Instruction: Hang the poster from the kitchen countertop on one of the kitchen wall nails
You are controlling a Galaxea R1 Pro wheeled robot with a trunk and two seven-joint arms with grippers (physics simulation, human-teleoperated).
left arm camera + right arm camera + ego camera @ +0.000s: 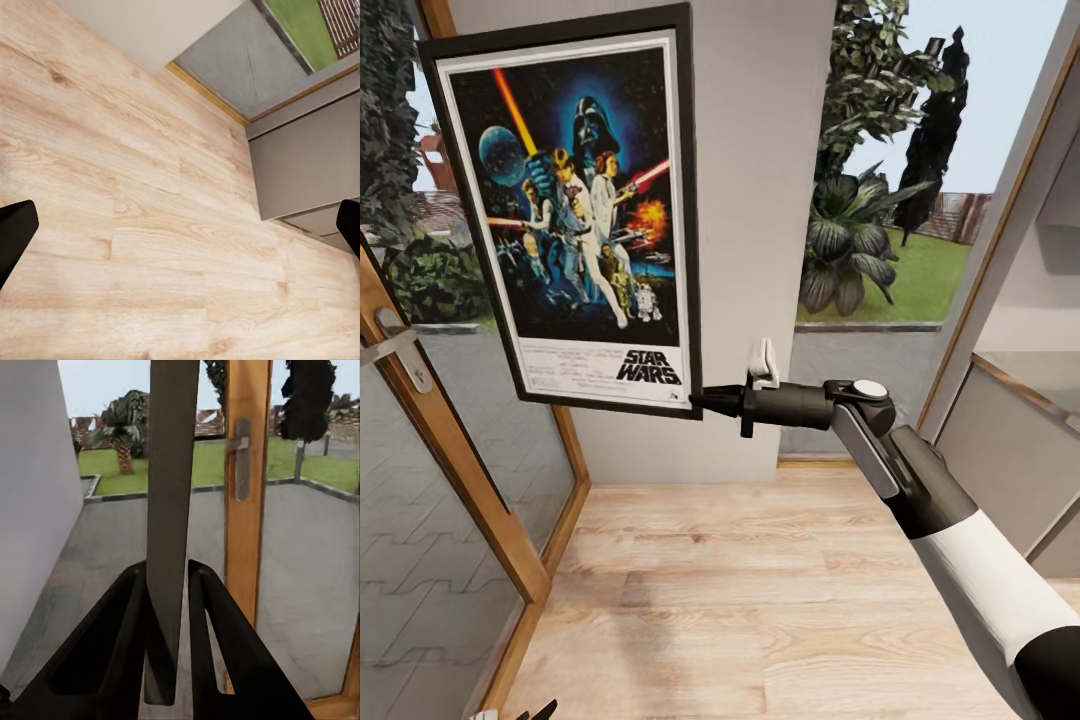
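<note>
Black-framed Star Wars poster (568, 215), upper left of frame, upright against grey wall (760, 200).

Right gripper (712, 401) clamped on poster's lower right corner; edge grip, so frame may pivot or slip.

Nail unseen: hook may miss.

Left gripper (180, 225) spread over plank floor (135, 225).

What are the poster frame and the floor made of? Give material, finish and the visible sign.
The poster: printed paper in a thin black frame, smooth and matte-looking; wood or plastic cannot be told. The floor: light wood planks, going by grain, knots and board seams, with a low sheen; possibly laminate.
</note>
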